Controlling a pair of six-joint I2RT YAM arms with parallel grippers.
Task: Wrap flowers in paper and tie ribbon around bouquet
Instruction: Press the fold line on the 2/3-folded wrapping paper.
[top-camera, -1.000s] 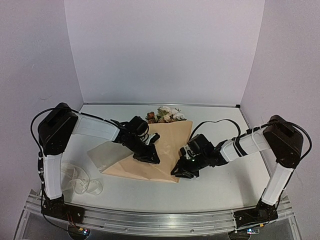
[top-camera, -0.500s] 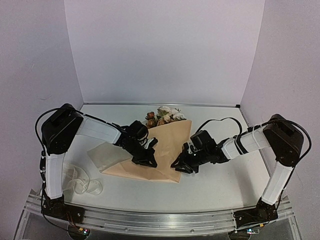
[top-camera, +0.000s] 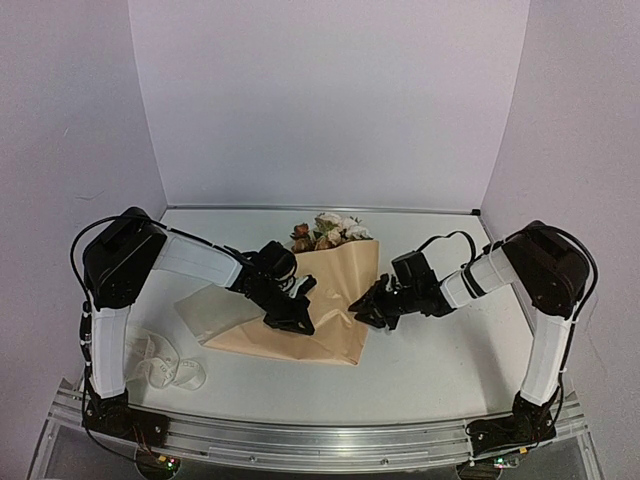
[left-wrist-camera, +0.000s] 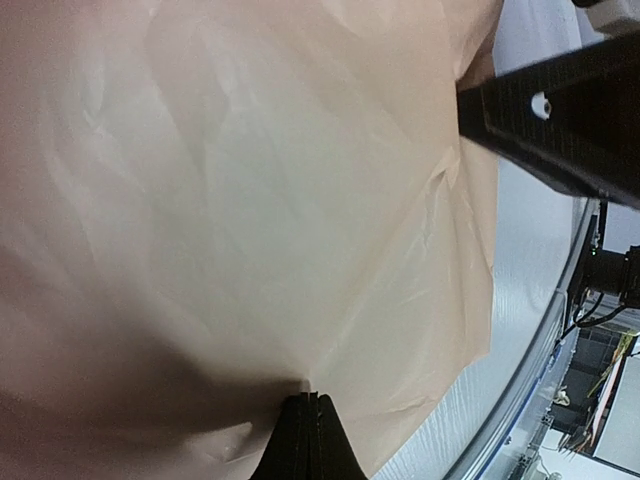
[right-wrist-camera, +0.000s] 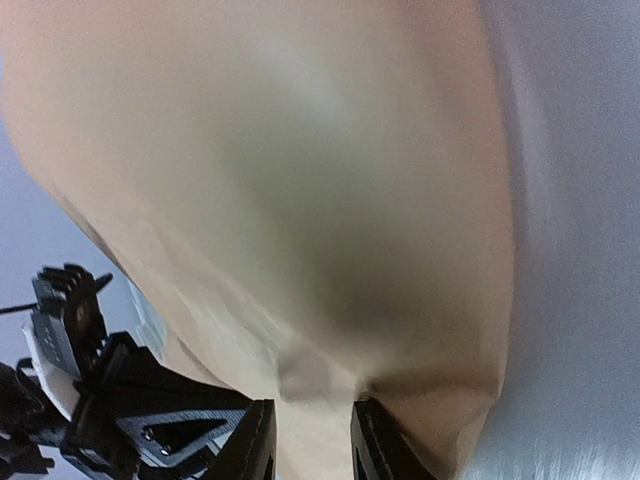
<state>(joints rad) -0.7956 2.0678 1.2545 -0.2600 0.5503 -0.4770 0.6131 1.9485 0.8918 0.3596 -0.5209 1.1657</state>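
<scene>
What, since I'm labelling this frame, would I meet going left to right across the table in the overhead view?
ribbon → left gripper → right gripper. Left out: the paper, which spans both grippers, and the flowers, which overlap them.

On my feed the white table carries the peach-tan paper at its middle. The flowers show at the paper's far edge, a pale sheet touches its left side, and the ribbon lies looped near the front-left corner.
</scene>
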